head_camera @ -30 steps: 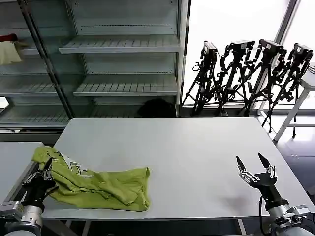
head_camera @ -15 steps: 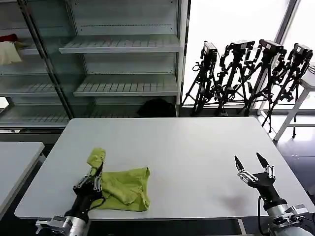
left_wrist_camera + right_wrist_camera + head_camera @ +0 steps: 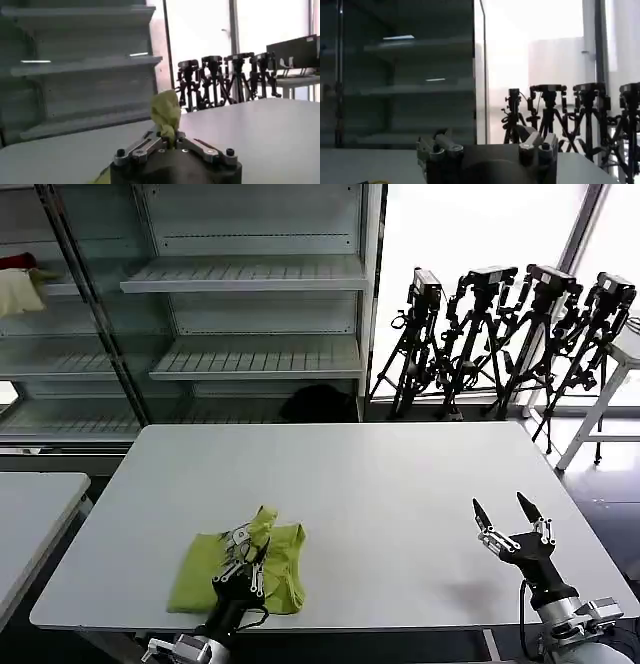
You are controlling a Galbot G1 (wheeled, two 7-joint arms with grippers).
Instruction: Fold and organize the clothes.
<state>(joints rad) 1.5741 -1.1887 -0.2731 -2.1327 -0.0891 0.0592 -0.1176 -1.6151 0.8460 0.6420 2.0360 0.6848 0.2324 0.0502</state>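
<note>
Your left gripper [image 3: 246, 550] pinched the T-shirt [image 3: 200, 576] edge above its body; that thin grip could've slipped, spoiling the fold. Right gripper [image 3: 507, 519] sat spread.

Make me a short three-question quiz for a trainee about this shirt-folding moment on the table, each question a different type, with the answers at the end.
1. True or false: the left gripper is shut on a bunch of the yellow-green T-shirt.
2. Multiple choice: where is the right gripper? A) pressing on the T-shirt B) open above bare table, well to the shirt's right C) on a shelf
3. Fill in: behind the table, by the window, stands a row of black ____.

Key
1. True; in the left wrist view a tuft of the cloth sticks up from the gripper.
2. B
3. tripods
</note>
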